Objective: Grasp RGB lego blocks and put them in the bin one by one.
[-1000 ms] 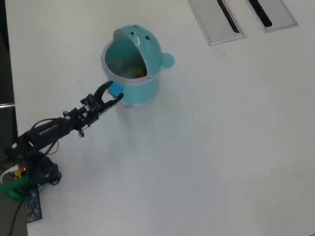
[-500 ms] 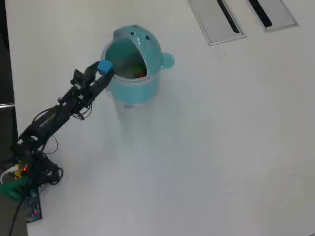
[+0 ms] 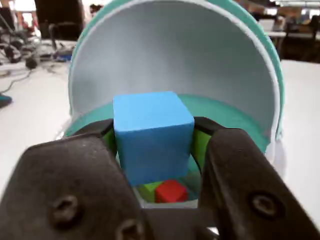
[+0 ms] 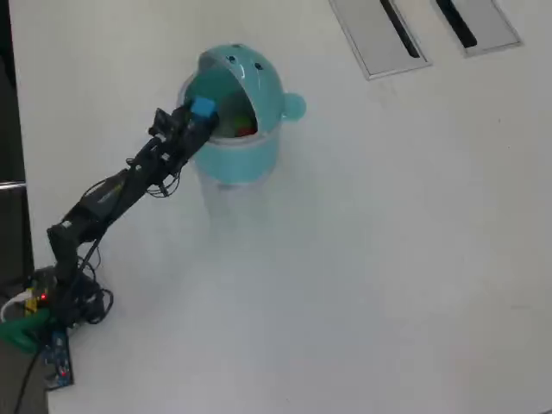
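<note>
Between the claw jaws sits the blue block.

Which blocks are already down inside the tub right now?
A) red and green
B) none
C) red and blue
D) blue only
A: in the wrist view a red block and a green block lie on the floor of the tub, while the blue block is clamped in the gripper above the opening.

You've got a plain white tabletop, evenly lit. Two grey panels with dark slots sit at its top edge in the overhead view. Wrist view shows blurry desks, cables and bright lights far behind.
</note>
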`<state>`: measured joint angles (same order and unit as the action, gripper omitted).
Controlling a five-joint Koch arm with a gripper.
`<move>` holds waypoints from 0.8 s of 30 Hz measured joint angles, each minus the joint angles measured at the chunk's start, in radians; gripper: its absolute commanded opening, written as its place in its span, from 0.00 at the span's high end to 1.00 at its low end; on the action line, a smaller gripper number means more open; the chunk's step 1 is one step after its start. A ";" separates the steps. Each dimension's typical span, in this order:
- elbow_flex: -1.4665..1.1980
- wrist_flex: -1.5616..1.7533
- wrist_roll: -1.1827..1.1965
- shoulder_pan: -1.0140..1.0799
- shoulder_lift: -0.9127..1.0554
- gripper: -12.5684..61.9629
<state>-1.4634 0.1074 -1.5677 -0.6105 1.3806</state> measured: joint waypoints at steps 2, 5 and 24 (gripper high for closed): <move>0.044 0.002 0.000 0.000 -0.017 0.63; 0.101 0.002 0.000 0.003 -0.055 0.63; 0.150 0.002 -0.138 0.005 -0.104 0.49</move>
<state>-1.3131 0.1089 -1.7058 -0.6059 1.2763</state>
